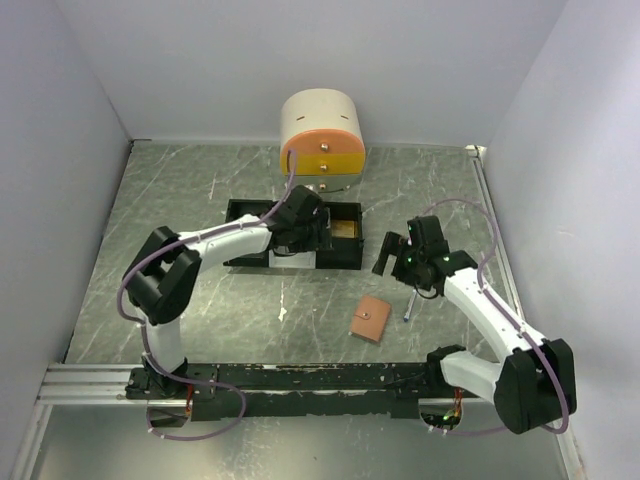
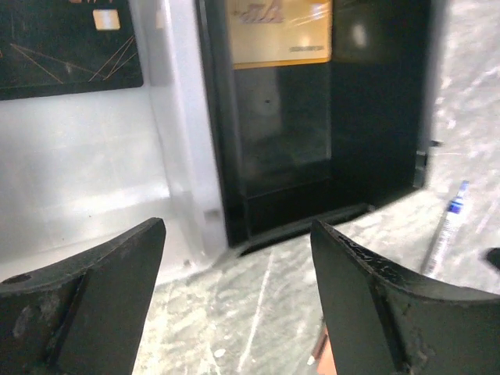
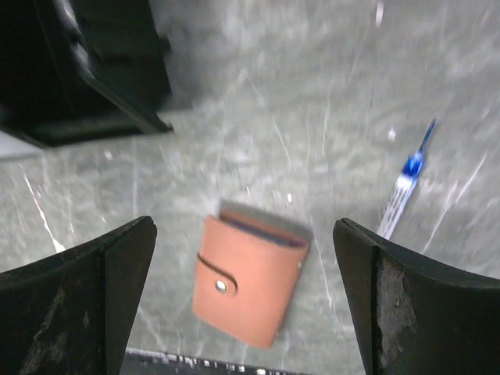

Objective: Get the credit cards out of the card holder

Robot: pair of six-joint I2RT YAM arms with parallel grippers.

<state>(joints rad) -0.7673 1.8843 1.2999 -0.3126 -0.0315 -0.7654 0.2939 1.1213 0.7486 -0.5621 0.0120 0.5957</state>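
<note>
1. the small tan-brown leather card holder (image 3: 250, 285) lies flat on the grey-green marbled table (image 1: 200, 300). its flap is snapped down and a sliver of blue lining shows along one edge.
2. no card can be seen sticking out of the card holder. an orange-gold rectangular card (image 2: 277, 31) and a black rectangular card with thin gold lines (image 2: 62, 39) lie in the black-and-white compartment trays (image 1: 295, 240), beyond the card holder and to its left.
3. the right gripper (image 3: 244, 226) hangs above the table just beyond the card holder. its jaws are spread wide, holding and touching nothing.
4. the left gripper (image 2: 237, 234) is over the near edge of the trays, farther from the card holder. its jaws are wide apart with nothing between them.
5. a slim blue-white pen (image 3: 402, 191) lies near the card holder's right side, not touching it.
</note>
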